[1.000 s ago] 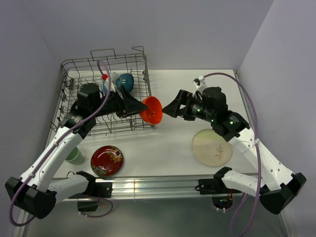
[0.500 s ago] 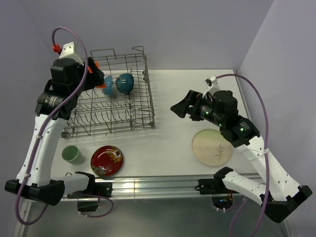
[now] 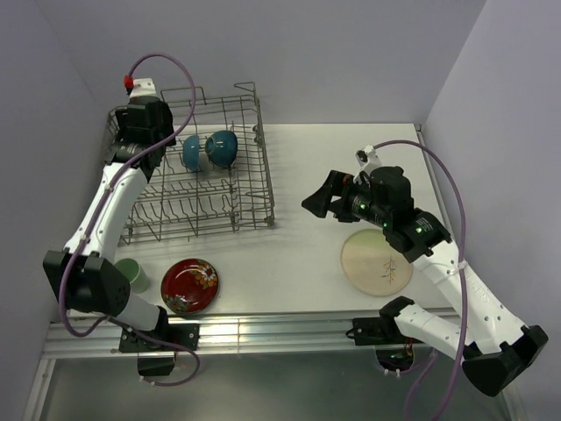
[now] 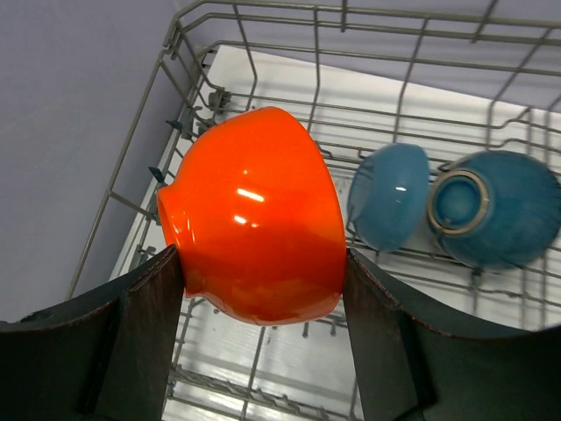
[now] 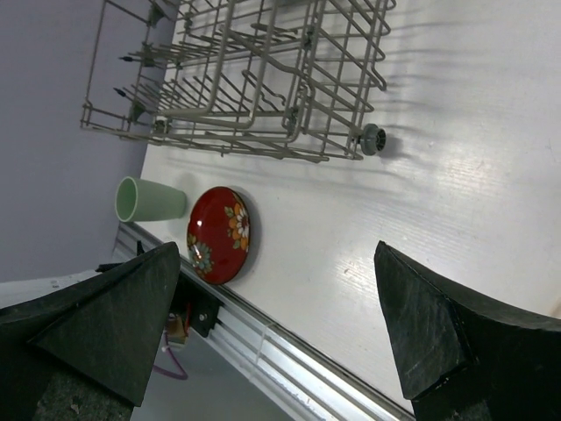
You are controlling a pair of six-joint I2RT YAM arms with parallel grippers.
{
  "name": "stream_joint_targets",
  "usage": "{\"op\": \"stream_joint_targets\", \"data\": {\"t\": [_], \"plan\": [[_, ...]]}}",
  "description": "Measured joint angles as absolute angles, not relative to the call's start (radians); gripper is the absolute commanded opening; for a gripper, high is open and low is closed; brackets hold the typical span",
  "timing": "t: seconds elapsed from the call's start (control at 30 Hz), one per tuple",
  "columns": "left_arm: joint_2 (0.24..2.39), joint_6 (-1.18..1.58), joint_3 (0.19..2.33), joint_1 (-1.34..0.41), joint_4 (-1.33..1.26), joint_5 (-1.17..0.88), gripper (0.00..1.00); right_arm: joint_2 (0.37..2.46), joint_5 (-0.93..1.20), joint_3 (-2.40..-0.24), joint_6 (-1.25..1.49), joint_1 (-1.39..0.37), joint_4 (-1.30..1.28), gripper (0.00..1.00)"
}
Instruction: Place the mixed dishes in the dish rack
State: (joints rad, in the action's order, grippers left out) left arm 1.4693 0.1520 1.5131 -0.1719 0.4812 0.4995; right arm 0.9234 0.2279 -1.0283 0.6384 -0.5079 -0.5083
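My left gripper (image 4: 261, 263) is shut on the orange bowl (image 4: 254, 215), held on its side above the far left part of the grey wire dish rack (image 4: 263, 10). In the top view the left gripper (image 3: 145, 132) hides that bowl. The small blue bowl (image 3: 190, 152) and the teal bowl (image 3: 223, 147) stand on edge in the rack (image 3: 254, 189). My right gripper (image 3: 317, 197) is open and empty above the table. The cream plate (image 3: 377, 261) lies below it. The red floral bowl (image 3: 190, 285) and the green cup (image 3: 131, 274) sit near the front left.
In the right wrist view the rack (image 5: 263, 79) is at the top, the red bowl (image 5: 219, 234) and the cup stand near the table's metal front rail (image 5: 289, 351). Purple walls close in the left, back and right.
My left gripper has carried the orange bowl from the rack's right side up and across to its far left corner. The right gripper has drawn back a little to the right.
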Motion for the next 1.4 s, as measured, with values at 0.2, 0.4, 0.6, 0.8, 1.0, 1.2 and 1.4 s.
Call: {"op": "stream_joint_targets", "data": {"t": [0.2,0.4,0.6,0.8,1.0,1.2,1.4], "plan": [[1.597,0.131,1.535,-0.120,0.434,0.500,0.00,0.928,0.252,-1.001,0.628,-0.476,-0.503,0.99],[1.683,0.134,1.574,-0.047,0.429,0.417,0.00,0.942,0.282,-1.000,0.617,-0.448,-0.493,0.99],[1.731,0.135,1.615,0.001,0.427,0.327,0.00,0.965,0.316,-0.992,0.607,-0.426,-0.480,0.98],[1.733,0.135,1.616,0.002,0.406,0.257,0.00,1.003,0.344,-0.992,0.603,-0.418,-0.460,0.98],[1.739,0.133,1.616,0.020,0.401,0.216,0.00,1.024,0.366,-0.992,0.603,-0.414,-0.456,0.98],[1.773,0.126,1.616,0.030,0.401,0.163,0.00,1.029,0.385,-0.992,0.601,-0.411,-0.448,0.98],[1.794,0.109,1.616,0.030,0.402,0.127,0.00,1.031,0.390,-0.992,0.600,-0.408,-0.442,0.98]]}}
